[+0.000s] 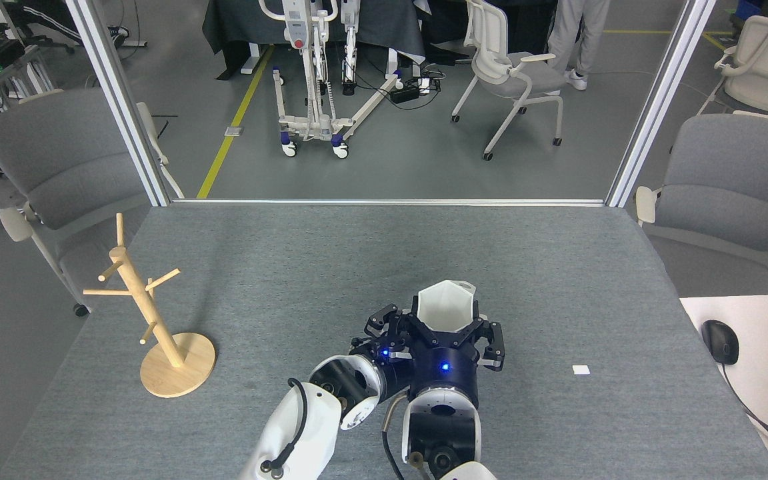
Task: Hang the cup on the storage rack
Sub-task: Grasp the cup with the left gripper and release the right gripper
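The storage rack [157, 320] stands well left of the cup [446, 306]. Just left of the cup, the left gripper [387, 325] is spread, grasping nothing. The right gripper [449, 328] clasps the cup, mouth up.

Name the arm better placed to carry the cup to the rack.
Left, probably: the storage rack stands on that side, but the right hand holds the cup, with the left hand right beside it for a handover.
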### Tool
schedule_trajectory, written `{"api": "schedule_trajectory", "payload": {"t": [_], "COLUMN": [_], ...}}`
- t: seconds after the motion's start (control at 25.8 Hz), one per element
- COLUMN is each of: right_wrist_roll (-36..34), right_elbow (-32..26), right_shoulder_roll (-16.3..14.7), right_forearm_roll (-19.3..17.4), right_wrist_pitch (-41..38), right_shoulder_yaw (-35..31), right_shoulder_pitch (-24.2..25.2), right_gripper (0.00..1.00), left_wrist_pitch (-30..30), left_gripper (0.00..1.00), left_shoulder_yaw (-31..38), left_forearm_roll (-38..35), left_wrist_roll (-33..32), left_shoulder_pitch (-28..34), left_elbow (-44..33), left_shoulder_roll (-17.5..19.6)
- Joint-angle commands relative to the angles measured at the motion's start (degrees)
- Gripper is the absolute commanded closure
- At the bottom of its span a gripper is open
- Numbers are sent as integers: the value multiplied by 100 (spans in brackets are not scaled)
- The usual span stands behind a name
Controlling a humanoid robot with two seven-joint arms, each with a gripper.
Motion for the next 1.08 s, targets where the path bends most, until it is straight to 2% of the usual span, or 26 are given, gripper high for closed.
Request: {"api": "schedule_trajectory", "payload": {"t": [0.0,0.08,0.19,0.35,0.46,0.7,0.89,1.05], "right_wrist_roll": [29,29,29,29,29,21,21,12], "right_elbow": [36,44,53,141,211,229,247,247], "right_shoulder_roll": [69,86,113,174,174,174,174,174], "right_forearm_roll": [-2,-2,-2,7,7,16,16,16], "right_wrist_pitch": [3,12,12,21,21,21,30,47], "right_shoulder_yaw": [112,112,112,112,112,112,94,85], "right_shoulder_pitch": [39,39,30,30,39,57,66,101], "right_gripper": [78,78,78,78,78,78,79,79], "left_wrist_pitch": [130,217,200,59,-99,-354,-424,-486], "left_gripper": [2,7,8,6,2,1,1,1], "left_shoulder_yaw": [-3,6,50,68,85,147,340,428], "left_forearm_roll": [67,93,172,418,436,436,436,436], "left_wrist_roll": [22,39,66,101,189,734,786,786], "left_shoulder_pitch": [-31,-31,-31,30,100,232,259,355], "left_elbow": [-269,-269,-287,-375,-480,-603,-621,-920], "left_shoulder_roll": [-5,4,4,48,65,92,92,92]}}
